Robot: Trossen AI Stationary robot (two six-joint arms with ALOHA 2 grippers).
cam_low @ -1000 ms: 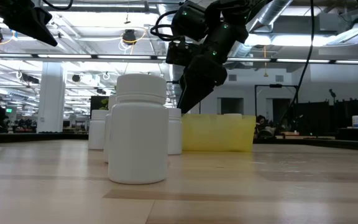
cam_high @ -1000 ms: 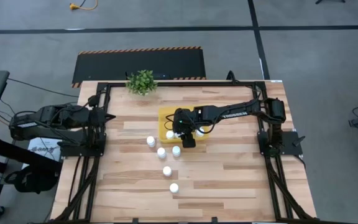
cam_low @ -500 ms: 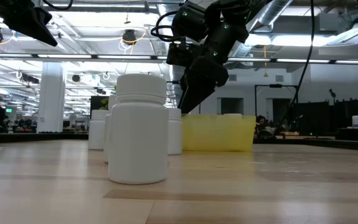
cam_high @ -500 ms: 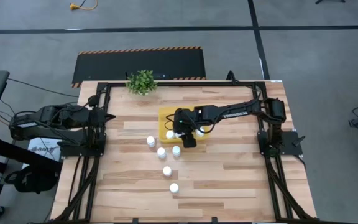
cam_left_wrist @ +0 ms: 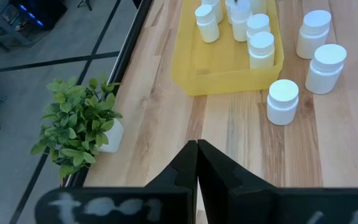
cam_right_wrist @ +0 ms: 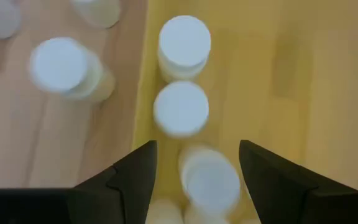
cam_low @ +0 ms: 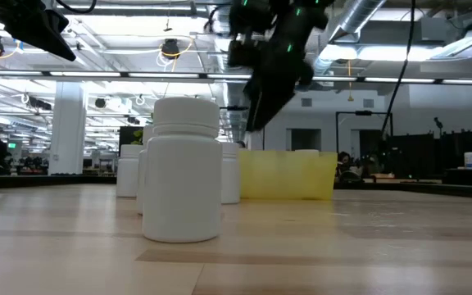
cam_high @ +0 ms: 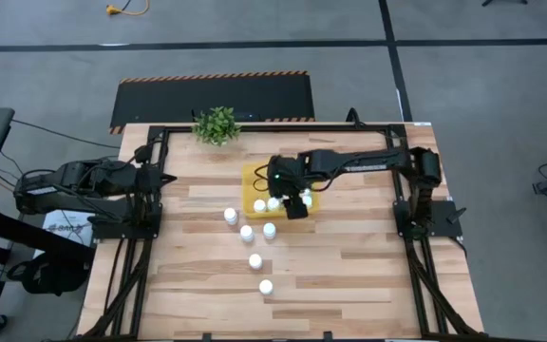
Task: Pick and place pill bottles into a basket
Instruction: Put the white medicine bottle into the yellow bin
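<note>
My right tool (cam_right_wrist: pixel 194 165) hangs released above the tray (cam_right_wrist: pixel 291 93), bottles (cam_right_wrist: pixel 184 40) standing under it; my left tool (cam_left_wrist: pixel 196 155) is clenched.

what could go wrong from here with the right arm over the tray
The open right gripper hangs just above bottles standing close together in the tray; moving sideways too low might topple one. The next loose bottles stand close together on the table, so a wide grasp may knock a neighbour.

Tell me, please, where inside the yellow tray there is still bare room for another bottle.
In the yellow tray, the side toward the plant is bare. The opposite side is crowded with pill bottles; the open right tool hovers over them.
</note>
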